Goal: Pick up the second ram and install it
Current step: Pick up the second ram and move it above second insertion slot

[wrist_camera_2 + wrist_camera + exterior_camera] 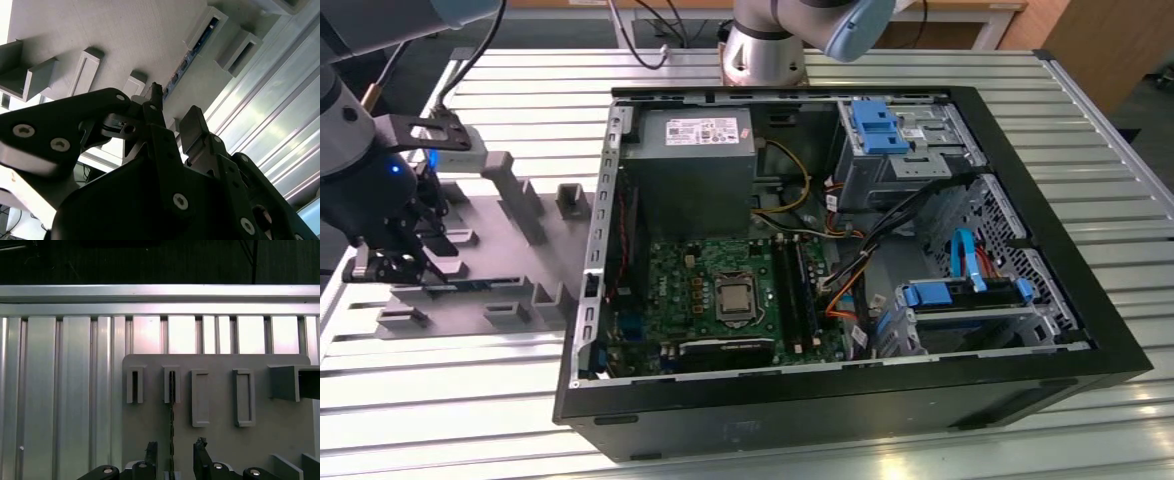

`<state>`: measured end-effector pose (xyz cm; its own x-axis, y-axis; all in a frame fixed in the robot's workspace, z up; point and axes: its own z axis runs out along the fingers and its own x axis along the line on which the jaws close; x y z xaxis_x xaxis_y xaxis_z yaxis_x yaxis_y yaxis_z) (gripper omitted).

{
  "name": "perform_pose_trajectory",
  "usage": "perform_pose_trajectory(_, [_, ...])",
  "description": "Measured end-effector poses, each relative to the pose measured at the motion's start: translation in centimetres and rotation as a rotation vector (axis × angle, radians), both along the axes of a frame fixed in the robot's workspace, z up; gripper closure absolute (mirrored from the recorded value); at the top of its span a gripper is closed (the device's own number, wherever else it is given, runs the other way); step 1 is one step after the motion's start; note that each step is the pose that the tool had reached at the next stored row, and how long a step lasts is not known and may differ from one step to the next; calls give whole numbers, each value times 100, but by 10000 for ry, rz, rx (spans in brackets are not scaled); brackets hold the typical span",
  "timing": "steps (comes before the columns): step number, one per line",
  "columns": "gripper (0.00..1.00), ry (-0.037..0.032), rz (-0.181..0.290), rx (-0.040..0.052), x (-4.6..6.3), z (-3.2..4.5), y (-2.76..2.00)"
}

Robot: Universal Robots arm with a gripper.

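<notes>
The second ram [172, 432] stands on edge in a narrow slot of the grey holder plate [220, 390]. In the first wrist view it is a thin dark line running down between my fingers. The second wrist view shows its dark edge with a blue patch [191, 52] in the same slot. My gripper [175, 452] is open and straddles the stick, one finger on each side with a gap to both. In the exterior view the gripper [400, 265] hangs low over the holder plate [520, 290], at the exterior view's left of the computer case.
An open black computer case [1067, 330] lies on the slatted metal table [454, 400], with the green motherboard [707, 280], long black slots [794, 285] and a grey power supply [694, 150] inside. Grey upright blocks [520, 200] rise from the holder plate. The arm's base [767, 45] stands behind the case.
</notes>
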<state>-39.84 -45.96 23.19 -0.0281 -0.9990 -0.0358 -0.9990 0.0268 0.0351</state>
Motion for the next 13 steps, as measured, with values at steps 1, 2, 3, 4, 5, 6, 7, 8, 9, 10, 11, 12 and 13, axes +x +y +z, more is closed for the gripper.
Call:
perform_pose_trajectory(1, [58, 0, 0, 0, 0, -2, 0])
perform_pose_trajectory(2, [58, -3, 0, 2, 0, -7, 0])
perform_pose_trajectory(3, [58, -4, -1, 1, 0, -13, -2])
perform_pose_trajectory(4, [58, -6, 0, 0, 0, -19, -4])
perform_pose_trajectory(5, [58, -13, 0, 1, 0, -31, -6])
perform_pose_trajectory(6, [58, -20, 0, 1, 0, -46, -8])
perform_pose_trajectory(7, [58, -27, -1, 0, -1, -63, -10])
perform_pose_trajectory(8, [58, -36, -1, 0, -1, -82, -12])
perform_pose_trajectory(9, [58, -42, 0, 0, -2, -100, -14])
perform_pose_trajectory(10, [58, -44, 0, 0, -3, -118, -16])
perform_pose_trajectory(11, [58, -47, 0, 0, -6, -136, -19])
perform_pose_trajectory(12, [58, -51, 0, 0, -9, -154, -21])
perform_pose_trajectory(13, [58, -54, 0, -1, -12, -171, -24])
